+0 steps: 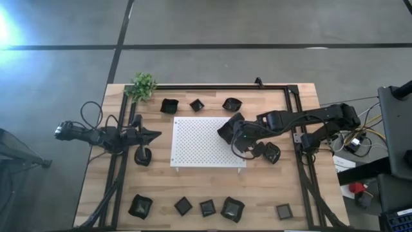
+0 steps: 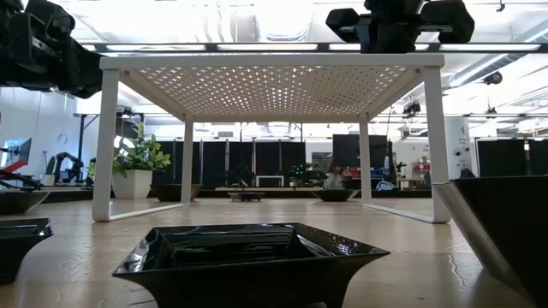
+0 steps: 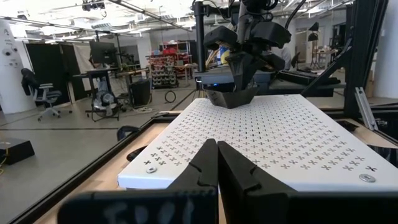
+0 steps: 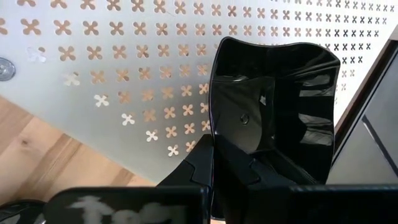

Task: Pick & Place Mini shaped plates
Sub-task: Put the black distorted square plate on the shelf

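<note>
Right wrist view: right gripper (image 4: 214, 163) clamps black plate (image 4: 270, 106).

1. The right arm (image 1: 309, 119) comes in from the table's 3 o'clock side, stretched low toward the middle, with its elbow folded near the 3 o'clock edge.
2. The right gripper (image 1: 230, 129) sits just past centre toward 3 o'clock, wrist turned down, its fingers (image 4: 205, 163) pinched on the rim of a black plate (image 4: 273, 106).
3. The left arm (image 1: 96, 134) lies along the 9 o'clock side, forearm pointing toward 3 o'clock.
4. The left gripper (image 1: 156, 135) hangs level at 9 o'clock, its two dark fingers (image 3: 202, 165) pressed together, tips touching, nothing between them.
</note>
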